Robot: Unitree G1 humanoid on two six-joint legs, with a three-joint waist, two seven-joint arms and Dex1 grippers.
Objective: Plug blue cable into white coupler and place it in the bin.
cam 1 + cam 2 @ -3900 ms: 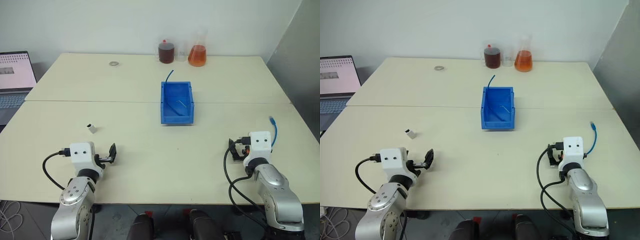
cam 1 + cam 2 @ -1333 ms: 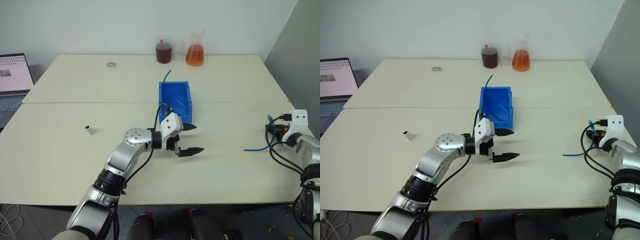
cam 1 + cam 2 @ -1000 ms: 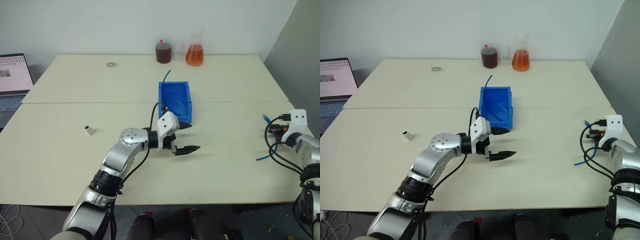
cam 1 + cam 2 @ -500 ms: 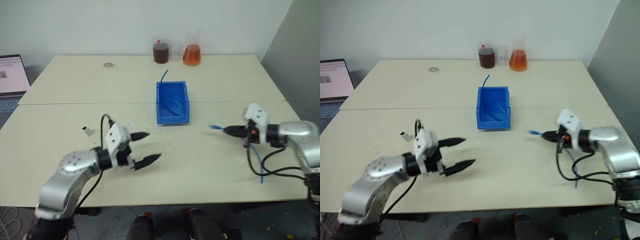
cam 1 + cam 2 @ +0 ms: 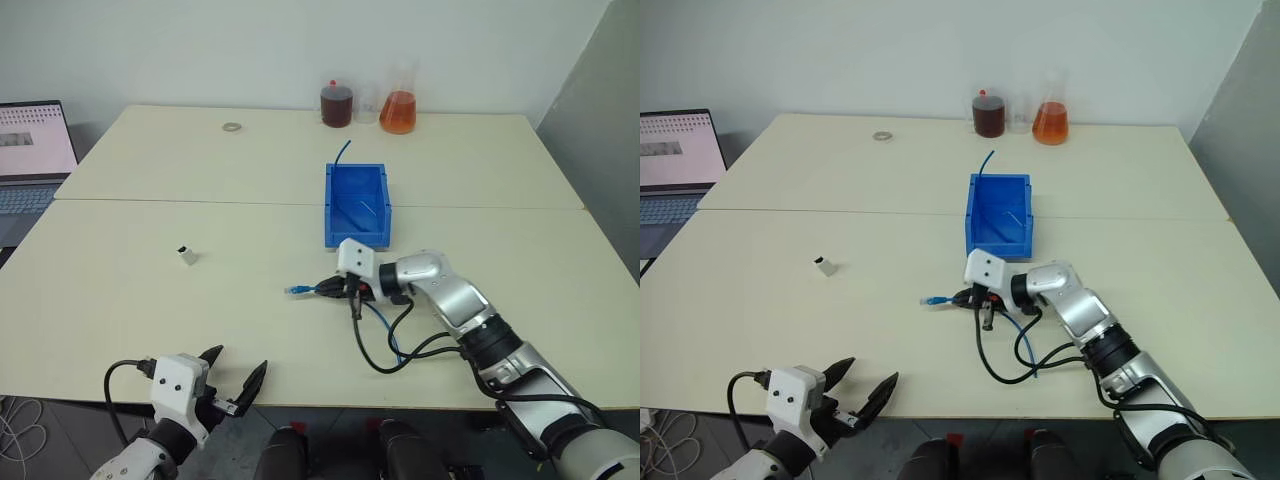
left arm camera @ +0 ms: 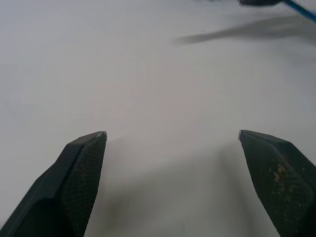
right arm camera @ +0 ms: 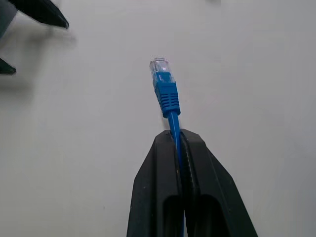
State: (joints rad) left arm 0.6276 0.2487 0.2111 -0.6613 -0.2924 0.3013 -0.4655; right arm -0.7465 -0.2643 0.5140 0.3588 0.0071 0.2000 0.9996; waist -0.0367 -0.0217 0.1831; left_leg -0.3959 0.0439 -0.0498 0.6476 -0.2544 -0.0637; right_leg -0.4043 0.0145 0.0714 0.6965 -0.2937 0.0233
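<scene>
The blue cable (image 7: 167, 96) is being held by the right pincer (image 5: 333, 289), whose fingers are clamped tight on it just behind the moulded boot, so that the clear plug is projecting free beyond the tips, above the tabletop (image 5: 250, 250) and just in front of the bin (image 5: 356, 205). The rest of the cable is trailing in a loose curve beneath the right arm. It is judged to be light and limp, with only the short plug end stiff; a hold close behind the boot is therefore thought best for aiming it. The white coupler (image 5: 185, 255) is lying well apart, toward the left. It is judged small, light, rigid and easily pushed aside, best gripped across its sides with the socket left clear. The left pincer (image 5: 852, 399) is being held spread wide and empty at the near edge.
</scene>
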